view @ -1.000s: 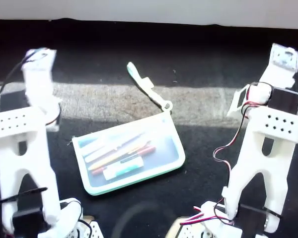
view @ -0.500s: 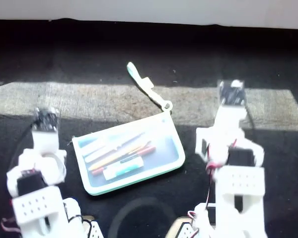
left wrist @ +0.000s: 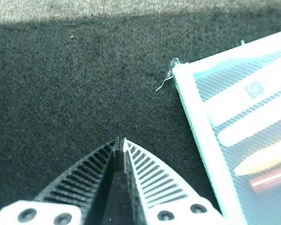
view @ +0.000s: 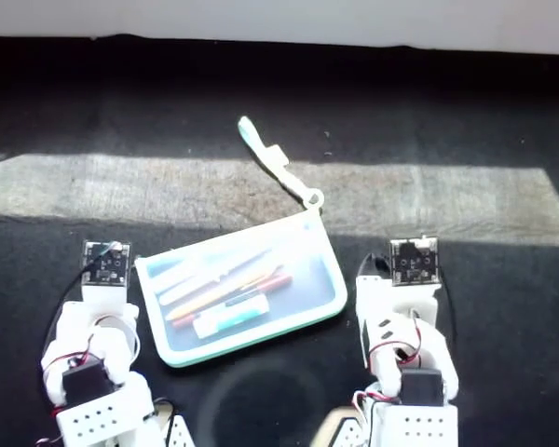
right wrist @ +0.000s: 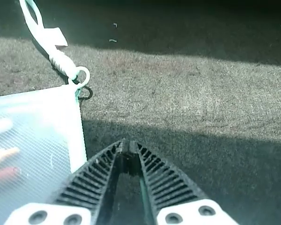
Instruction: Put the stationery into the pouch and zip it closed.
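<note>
Closest to me, both arms are folded low at the near edge of the black mat [view: 503, 372]. The left arm [view: 98, 349] sits at about 8 o'clock from the pouch [view: 307, 296] and the right arm [view: 405, 349] at about 4 o'clock. The left gripper [left wrist: 121, 140] has its claw pinched completely together with nothing in it, hanging over bare mat just beside the pouch's far-left corner but not touching it. Same deal with the right gripper [right wrist: 129, 144]: tips together, empty, parked over the mat just off the pouch's right edge. The pouch itself lies flat in the middle between them, tilted so its right end points between 2 and 3 o'clock. The stationery [view: 225, 291] is all inside as far as I can see: a few white pens, an orange one, a red one and a chunkier white-and-teal thing showing through the clear front. Nothing loose is lying around on the mat. Past that, the little ring [view: 312, 197] sits right at the pouch's far-right corner, and the strap [view: 278, 166] trails from it toward 11 o'clock across the sunlit strip [view: 466, 200]. So my read is that the loading part is done. The pull sitting hard at the corner suggests the zip has been run to its end, though I honestly can't make out the teeth well enough to say it's fully shut. If it is, there's nothing left to do here.
</note>
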Robot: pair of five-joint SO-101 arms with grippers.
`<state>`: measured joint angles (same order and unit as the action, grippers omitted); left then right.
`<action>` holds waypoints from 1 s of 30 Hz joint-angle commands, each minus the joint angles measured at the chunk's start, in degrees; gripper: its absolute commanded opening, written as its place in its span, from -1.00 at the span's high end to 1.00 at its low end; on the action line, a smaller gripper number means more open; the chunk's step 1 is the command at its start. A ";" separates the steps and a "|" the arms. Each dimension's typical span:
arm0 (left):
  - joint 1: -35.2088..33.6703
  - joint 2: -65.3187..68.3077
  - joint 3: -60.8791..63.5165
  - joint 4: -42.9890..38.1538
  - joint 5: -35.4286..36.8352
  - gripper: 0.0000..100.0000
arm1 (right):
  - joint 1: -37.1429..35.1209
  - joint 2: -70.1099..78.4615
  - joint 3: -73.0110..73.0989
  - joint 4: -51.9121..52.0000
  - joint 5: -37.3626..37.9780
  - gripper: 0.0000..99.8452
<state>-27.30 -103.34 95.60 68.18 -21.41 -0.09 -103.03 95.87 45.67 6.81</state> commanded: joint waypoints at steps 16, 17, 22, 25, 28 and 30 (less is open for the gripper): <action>0.13 -0.40 1.54 8.35 -0.18 0.98 | -0.40 1.54 7.60 14.20 0.00 0.98; -0.04 -0.40 1.54 8.35 -0.18 0.98 | -0.40 1.54 7.60 14.20 -0.09 0.98; 0.13 -0.40 1.54 8.35 -0.09 0.98 | -0.48 1.54 7.60 17.80 -13.98 0.98; 0.13 -0.40 1.54 8.35 -0.09 0.98 | -0.22 1.54 7.43 20.53 -19.08 0.98; 0.22 -0.40 1.54 8.35 1.58 0.97 | -0.13 1.54 7.16 23.16 -18.99 0.98; 0.22 -0.40 1.54 8.26 5.54 0.97 | -0.13 1.54 7.16 23.60 -18.99 0.98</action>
<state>-27.30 -103.34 96.13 76.18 -19.91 -0.18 -101.54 95.96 68.26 -11.30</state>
